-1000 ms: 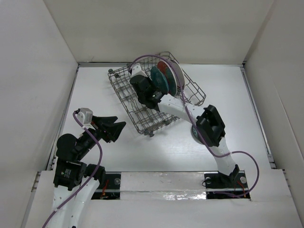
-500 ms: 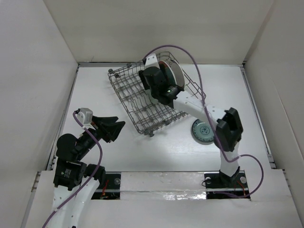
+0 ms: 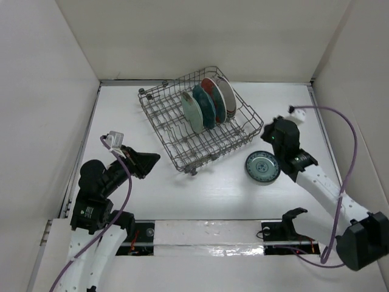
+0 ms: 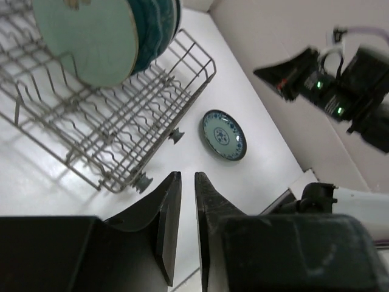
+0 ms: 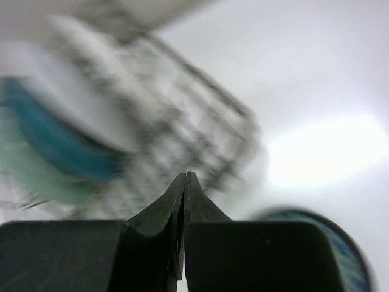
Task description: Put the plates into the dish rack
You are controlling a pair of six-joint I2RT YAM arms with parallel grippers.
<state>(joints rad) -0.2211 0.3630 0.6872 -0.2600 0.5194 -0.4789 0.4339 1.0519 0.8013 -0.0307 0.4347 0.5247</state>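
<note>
The dish rack stands tilted at the middle of the table. Four plates stand upright in it: a pale mint one, a dark teal one, a red floral one and a whitish one. A teal ring-patterned plate lies flat on the table right of the rack, also visible in the left wrist view as the teal plate. My right gripper hovers well above the table just beyond that plate, shut and empty; its wrist view is blurred. My left gripper sits left of the rack, its jaws a narrow gap apart, holding nothing.
White walls close in the table on the left, far and right sides. The rack's small dark wheels rest on the table near my left gripper. The right arm's purple cable loops over the right side.
The right arm has pulled out of the rack toward the right, leaving the mint plate standing there, and its jaws have shut. The left jaws have narrowed.
</note>
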